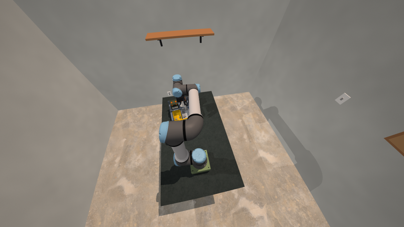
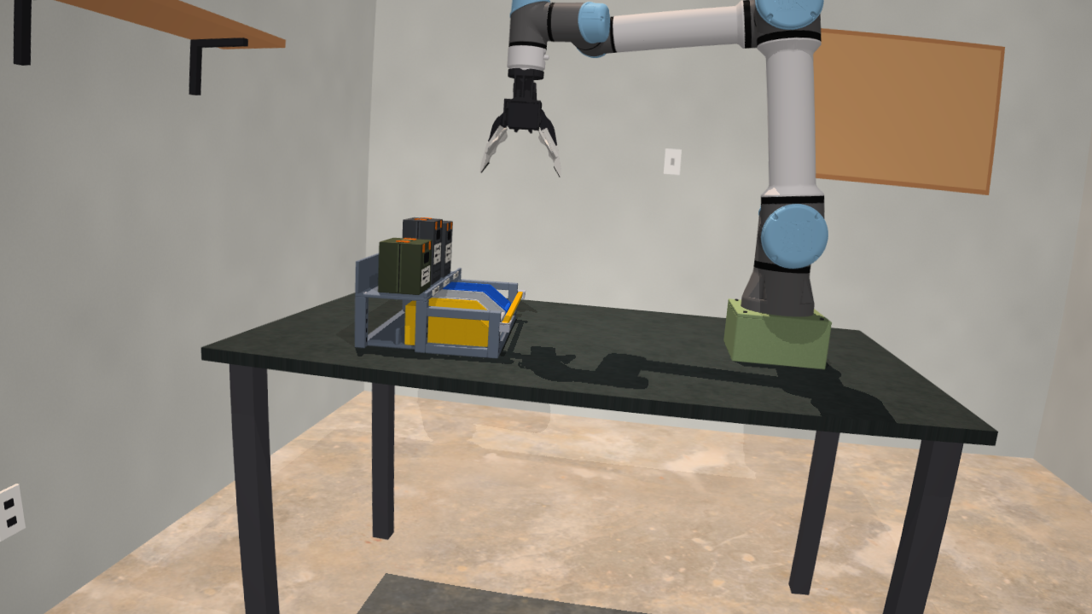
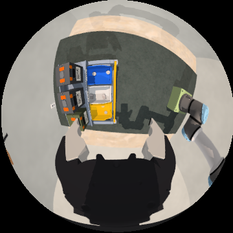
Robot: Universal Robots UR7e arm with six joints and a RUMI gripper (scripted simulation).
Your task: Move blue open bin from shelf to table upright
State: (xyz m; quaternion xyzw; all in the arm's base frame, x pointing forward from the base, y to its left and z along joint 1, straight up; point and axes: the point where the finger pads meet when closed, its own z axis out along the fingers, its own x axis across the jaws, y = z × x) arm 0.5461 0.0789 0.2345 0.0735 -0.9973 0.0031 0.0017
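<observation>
The blue open bin [image 3: 100, 74] sits in the lower level of a small grey shelf rack [image 2: 431, 316] on the table's far end, next to a white bin [image 3: 100, 94] and a yellow bin [image 3: 101, 111]. Two pale round parts show inside the blue bin. In the exterior view only its blue rim [image 2: 477, 290] shows behind the yellow bin [image 2: 450, 324]. My gripper [image 2: 520, 161] is open and empty, pointing down, high above the table and just to the right of the rack. It also shows in the wrist view [image 3: 114, 142].
Three dark boxes with orange marks [image 2: 415, 251] stand on the rack's upper level. The arm's green base [image 2: 775, 339] is at the table's other end. A wooden wall shelf [image 1: 179, 34] hangs high on the far wall.
</observation>
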